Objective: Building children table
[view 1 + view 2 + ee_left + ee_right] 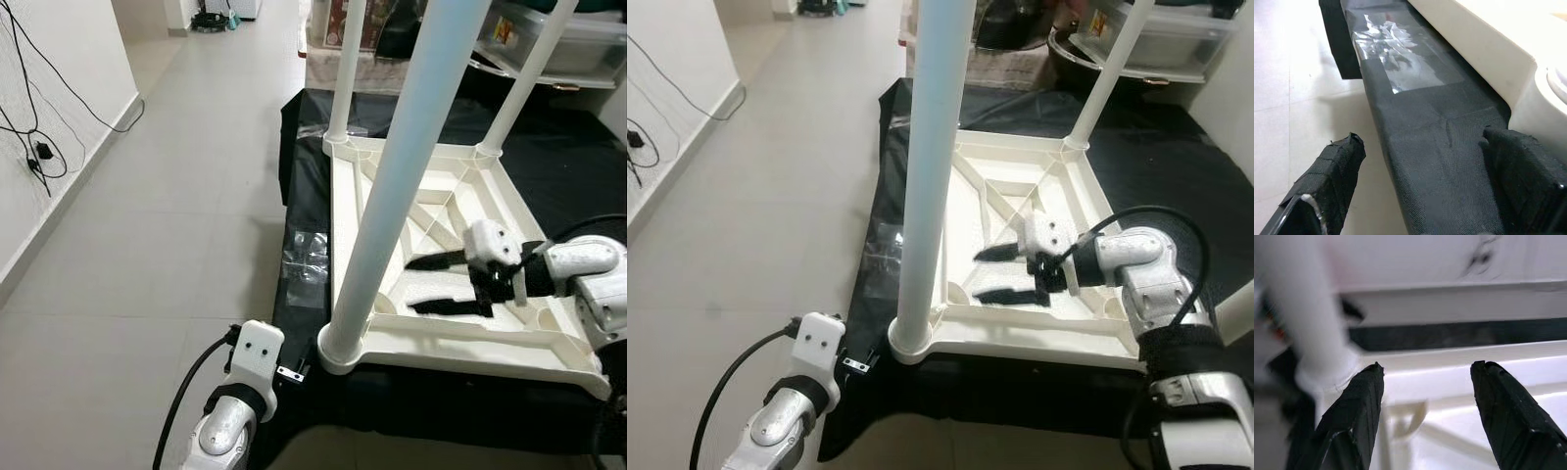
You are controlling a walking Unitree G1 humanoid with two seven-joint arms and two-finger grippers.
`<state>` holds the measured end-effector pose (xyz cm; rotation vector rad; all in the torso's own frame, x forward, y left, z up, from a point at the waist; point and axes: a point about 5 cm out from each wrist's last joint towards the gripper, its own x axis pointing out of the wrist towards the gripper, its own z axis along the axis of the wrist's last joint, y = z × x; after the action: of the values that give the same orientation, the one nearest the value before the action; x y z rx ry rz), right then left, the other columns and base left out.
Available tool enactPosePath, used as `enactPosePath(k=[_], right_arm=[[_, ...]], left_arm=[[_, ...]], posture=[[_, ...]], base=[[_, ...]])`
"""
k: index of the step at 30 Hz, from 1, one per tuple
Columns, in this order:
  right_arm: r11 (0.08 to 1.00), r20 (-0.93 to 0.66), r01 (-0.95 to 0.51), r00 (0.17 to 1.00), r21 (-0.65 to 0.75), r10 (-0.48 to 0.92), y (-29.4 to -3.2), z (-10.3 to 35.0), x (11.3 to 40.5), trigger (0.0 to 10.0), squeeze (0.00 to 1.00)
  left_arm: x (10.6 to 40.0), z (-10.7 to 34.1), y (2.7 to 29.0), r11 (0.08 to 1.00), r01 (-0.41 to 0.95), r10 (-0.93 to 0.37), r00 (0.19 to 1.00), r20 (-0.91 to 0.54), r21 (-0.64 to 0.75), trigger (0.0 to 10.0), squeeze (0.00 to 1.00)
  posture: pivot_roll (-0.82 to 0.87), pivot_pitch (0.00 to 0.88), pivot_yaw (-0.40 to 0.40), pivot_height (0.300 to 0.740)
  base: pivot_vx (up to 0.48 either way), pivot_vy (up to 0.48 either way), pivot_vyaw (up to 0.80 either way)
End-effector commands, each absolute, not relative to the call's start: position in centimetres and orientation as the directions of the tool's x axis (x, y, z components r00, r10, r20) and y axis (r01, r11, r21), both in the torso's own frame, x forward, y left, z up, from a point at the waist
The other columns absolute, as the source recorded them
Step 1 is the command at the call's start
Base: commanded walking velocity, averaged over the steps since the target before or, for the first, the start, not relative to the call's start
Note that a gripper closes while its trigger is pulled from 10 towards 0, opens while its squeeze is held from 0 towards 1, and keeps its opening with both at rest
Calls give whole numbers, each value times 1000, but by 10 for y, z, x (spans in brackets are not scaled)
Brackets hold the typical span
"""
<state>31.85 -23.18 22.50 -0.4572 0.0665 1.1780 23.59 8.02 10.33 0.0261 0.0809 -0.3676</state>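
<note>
The children's table point(460, 245), white plastic, lies upside down on a black fabric-covered platform point(304, 294), its ribbed underside facing up and its legs standing upward; we see it filling the middle and the 3 o'clock side of the head views. The nearest leg point(402, 186) rises from the corner socket at about 8 o'clock of the tabletop, a second leg point(345, 73) stands at the far corner toward 11 o'clock, and a third leg point(524, 83) at the far corner toward 1 o'clock. Our right gripper point(446, 284) reaches in from 3 o'clock over the ribbed underside, its two black fingers spread well apart and pointing toward 9 o'clock, with nothing between them; in the right wrist view the fingers point(1359, 406) frame the white rim of the table and a blurred leg base. Our left gripper point(1425, 186) sits low at about 7 o'clock, at the near edge of the black platform just beside the corner that carries the nearest leg; its fingers point(1332, 171) are open wide and hold nothing, one over the tiled floor point(167, 225) and the other over the fabric next to the table's edge. Clear tape is stuck on the platform at 9 o'clock of the table. Black cables point(34, 147) hang along the white wall at 10 o'clock, and clear storage bins point(578, 39) stand at 1 o'clock.
</note>
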Motion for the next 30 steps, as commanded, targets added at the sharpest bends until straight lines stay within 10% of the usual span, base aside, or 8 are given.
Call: enactPosePath(k=[1, 15, 30], right_arm=[[364, -235, -880, 440, -304, 867, -236, 227, 318, 10000, 0], [744, 52, -638, 751, -199, 658, -232, 231, 346, 10000, 0], [945, 64, -318, 944, -70, 322, -211, 192, 348, 10000, 0]], left_arm=[[233, 96, 81, 931, 363, -359, 927, -108, 19, 10000, 0], [234, 96, 84, 934, 357, -353, 931, -98, 25, 10000, 0], [235, 95, 84, 933, 359, -354, 929, -108, 30, 10000, 0]], posture=[[54, 96, -78, 740], [59, 102, -74, 740], [57, 106, -69, 740]], base=[[0, 0, 0], [-386, 0, 0], [-140, 0, 0]])
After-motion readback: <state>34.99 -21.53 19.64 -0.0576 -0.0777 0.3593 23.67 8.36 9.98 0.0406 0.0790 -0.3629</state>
